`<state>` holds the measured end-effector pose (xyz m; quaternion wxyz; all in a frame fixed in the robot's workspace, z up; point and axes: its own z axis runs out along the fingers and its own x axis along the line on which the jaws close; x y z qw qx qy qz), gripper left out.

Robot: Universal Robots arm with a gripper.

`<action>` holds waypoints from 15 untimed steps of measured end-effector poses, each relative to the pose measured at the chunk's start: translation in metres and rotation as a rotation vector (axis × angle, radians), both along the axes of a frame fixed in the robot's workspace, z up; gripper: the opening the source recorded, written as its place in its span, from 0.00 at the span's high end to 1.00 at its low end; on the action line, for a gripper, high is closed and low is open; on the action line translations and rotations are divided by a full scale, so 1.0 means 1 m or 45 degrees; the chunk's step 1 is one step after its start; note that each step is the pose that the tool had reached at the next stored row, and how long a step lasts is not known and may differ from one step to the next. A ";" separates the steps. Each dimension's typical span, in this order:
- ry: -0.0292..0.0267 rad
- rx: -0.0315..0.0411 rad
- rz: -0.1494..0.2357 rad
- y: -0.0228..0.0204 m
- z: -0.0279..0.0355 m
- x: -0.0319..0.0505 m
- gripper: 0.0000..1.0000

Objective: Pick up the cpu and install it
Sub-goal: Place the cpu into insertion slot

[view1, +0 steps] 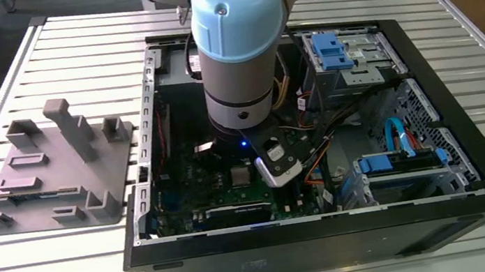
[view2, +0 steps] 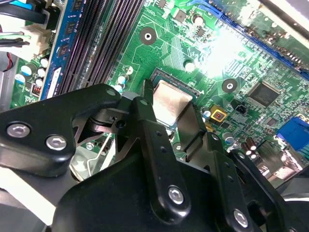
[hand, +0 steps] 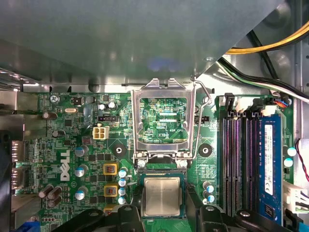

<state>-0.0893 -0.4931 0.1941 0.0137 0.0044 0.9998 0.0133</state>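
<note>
Gripper [view2: 169,107] hanging low over cpu [hand: 162,195]; cpu lying in socket [view2: 175,78] on green motherboard [hand: 72,145]; metal frame [hand: 161,121] standing open; clamped or apart: cannot tell.

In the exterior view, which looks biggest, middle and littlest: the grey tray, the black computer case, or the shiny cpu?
1. The black computer case looks largest.
2. The grey tray comes next.
3. The cpu looks smallest, a tiny silver square inside the case.
</note>
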 end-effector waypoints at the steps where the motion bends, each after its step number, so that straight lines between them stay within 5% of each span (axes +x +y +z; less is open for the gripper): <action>1: 0.0000 0.0000 0.000 0.0000 0.0001 0.0000 0.53; 15: 0.0000 0.0000 0.000 0.0000 -0.0023 0.0000 0.53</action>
